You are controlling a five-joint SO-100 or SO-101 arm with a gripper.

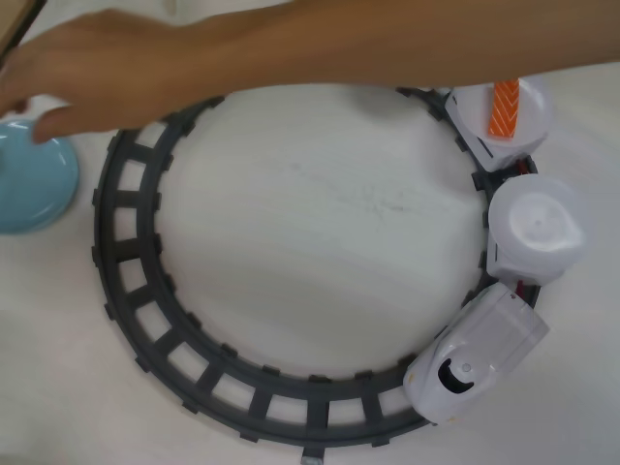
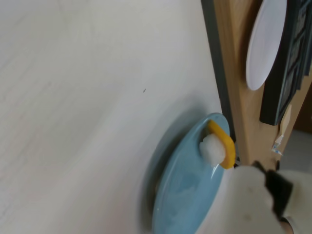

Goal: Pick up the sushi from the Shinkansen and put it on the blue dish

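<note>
Only a white, blurred part of the gripper [image 2: 265, 195] shows at the lower right of the wrist view; whether its jaws are open or closed cannot be told, and nothing is seen in its grasp. Just beside it the sushi [image 2: 218, 145], yellow over a white rice block, lies on the upper edge of the blue dish [image 2: 187, 190], near a wooden board's edge [image 2: 241, 97].

In the overhead view a person's hand [image 1: 87, 73] and forearm reach in across the top, fingers spread over the blue dish [image 1: 34, 184] at the left border, hiding its upper part.

The dark ring of track [image 1: 131, 291] encloses bare white table [image 1: 300, 232]. On its right side stands the Shinkansen [image 1: 480, 354], nose down-left, followed by an empty white plate [image 1: 535, 231] and another carrying an orange striped piece [image 1: 505, 107].
</note>
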